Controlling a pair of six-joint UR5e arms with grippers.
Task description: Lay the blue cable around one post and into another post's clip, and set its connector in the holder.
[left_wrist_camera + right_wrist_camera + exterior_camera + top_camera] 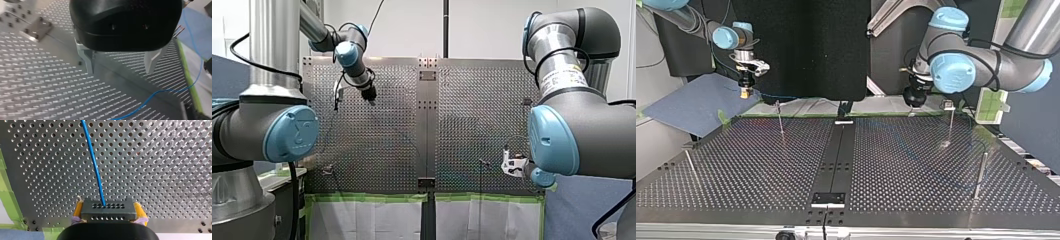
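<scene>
1. My right gripper (109,206) pinches the dark connector (108,212) between its 2 yellow pads (78,210), 1 on each side of the block.
2. The blue cable (93,160) leaves the connector's upper row of holes and runs straight ahead of that gripper, over the perforated table (761,165).
3. In the right wrist view the connector sits over the table near an edge lined with green tape (7,202).
4. In the top view my right gripper is raised at the far left, beyond the far-left post (780,120).
5. My left gripper (120,71) is spread, and its 2 metal fingers (151,62) stand well apart with only bare table between them.
6. In the left wrist view a stretch of the blue cable lies on the table ahead of and beside that gripper. It does not touch the fingers and curves away toward the taped edge.
7. In the top view my left gripper hangs at the far right, just left of the far-right post (950,125).
8. I cannot tell from these views whether the cable touches any post.
</scene>
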